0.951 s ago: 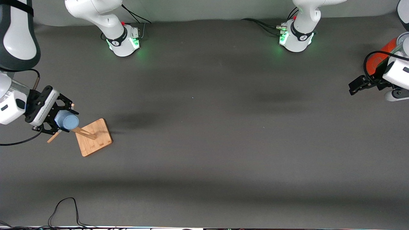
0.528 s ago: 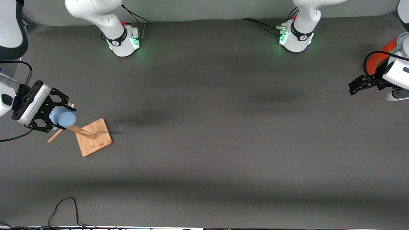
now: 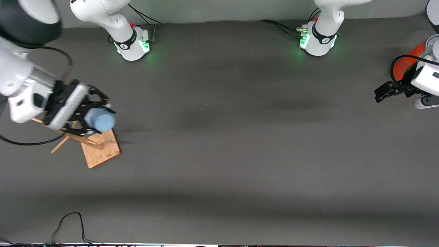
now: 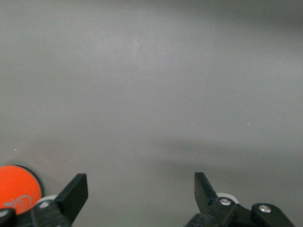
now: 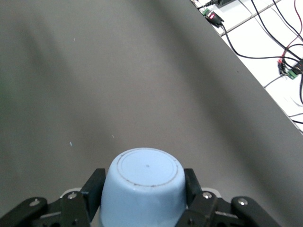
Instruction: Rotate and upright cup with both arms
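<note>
One slip worries me: my right gripper (image 3: 93, 118) pinches the cup (image 3: 99, 120) sideways above the wooden stand (image 3: 101, 151), while my left gripper (image 3: 383, 92) waits wide open, empty.

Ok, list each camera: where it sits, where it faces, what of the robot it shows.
Front view: high across the table, facing both bases; shows the right tool holding the cup over the wooden stand, and the left tool waiting.
Left wrist view: on the left wrist, facing the bare table; its open fingers show.
Right wrist view: on the right wrist; its fingers clamp the cup.
Shared: front and right wrist views show the cup.
</note>
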`<state>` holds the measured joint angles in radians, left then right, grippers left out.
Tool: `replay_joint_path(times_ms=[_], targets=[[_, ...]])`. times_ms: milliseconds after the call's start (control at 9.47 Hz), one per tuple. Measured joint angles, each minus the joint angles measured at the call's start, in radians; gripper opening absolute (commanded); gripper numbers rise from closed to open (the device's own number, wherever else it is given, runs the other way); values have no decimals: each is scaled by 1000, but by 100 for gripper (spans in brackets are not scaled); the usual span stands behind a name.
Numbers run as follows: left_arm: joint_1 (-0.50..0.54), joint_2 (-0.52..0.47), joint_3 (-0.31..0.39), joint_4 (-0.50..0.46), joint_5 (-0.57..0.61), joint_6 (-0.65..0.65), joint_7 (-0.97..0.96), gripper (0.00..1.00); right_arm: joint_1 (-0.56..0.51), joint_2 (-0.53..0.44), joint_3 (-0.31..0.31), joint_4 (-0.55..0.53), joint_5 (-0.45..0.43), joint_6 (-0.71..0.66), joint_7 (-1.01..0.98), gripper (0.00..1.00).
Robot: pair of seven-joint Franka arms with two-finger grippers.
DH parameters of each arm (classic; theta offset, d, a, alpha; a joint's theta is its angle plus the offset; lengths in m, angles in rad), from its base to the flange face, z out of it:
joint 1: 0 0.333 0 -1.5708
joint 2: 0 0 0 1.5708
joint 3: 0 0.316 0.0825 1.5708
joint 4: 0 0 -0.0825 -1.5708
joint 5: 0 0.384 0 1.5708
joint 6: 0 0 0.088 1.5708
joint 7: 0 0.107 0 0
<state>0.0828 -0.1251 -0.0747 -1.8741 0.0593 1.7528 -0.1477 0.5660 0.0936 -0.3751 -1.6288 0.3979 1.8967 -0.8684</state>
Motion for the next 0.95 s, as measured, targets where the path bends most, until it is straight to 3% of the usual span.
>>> replay_joint_path(times_ms=[423, 951], targets=[[1, 1, 0, -5, 0, 12, 0, 100, 123, 155, 3, 32, 10, 160, 333, 0], [1, 5, 1, -21, 0, 34, 0, 100, 301, 461, 8, 81, 214, 468, 997, 0]])
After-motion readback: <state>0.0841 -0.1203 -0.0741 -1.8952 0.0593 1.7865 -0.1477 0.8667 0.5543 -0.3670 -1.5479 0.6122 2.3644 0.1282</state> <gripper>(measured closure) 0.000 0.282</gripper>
